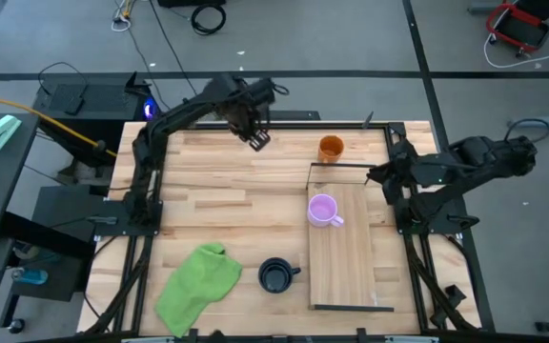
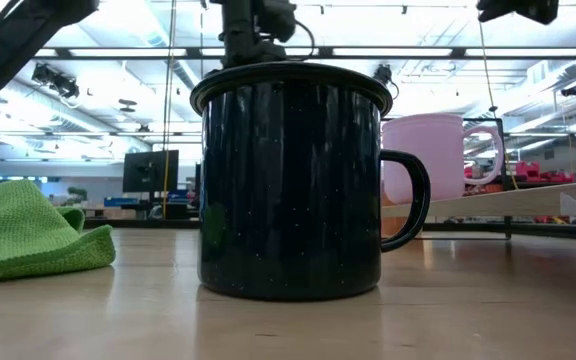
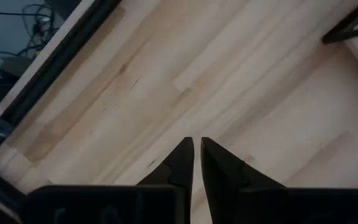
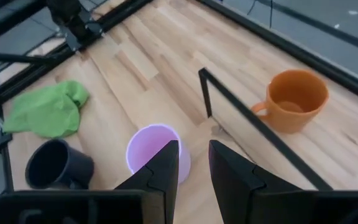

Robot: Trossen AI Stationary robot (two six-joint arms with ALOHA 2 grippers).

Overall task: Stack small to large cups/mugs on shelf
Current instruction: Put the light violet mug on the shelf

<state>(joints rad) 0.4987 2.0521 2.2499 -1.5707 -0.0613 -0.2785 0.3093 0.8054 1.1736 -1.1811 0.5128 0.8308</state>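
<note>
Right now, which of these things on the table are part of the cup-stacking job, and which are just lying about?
Part of the job:
- purple mug, on the shelf
- orange mug, on the table beyond the shelf
- black mug, on the table beside the shelf

Lying about:
- green cloth

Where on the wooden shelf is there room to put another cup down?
On the long light-wood shelf, the bare boards between the light purple mug and the near wire end are free. The far end is crowded: the purple mug sits there, with the orange mug just beyond the wire frame.
</note>
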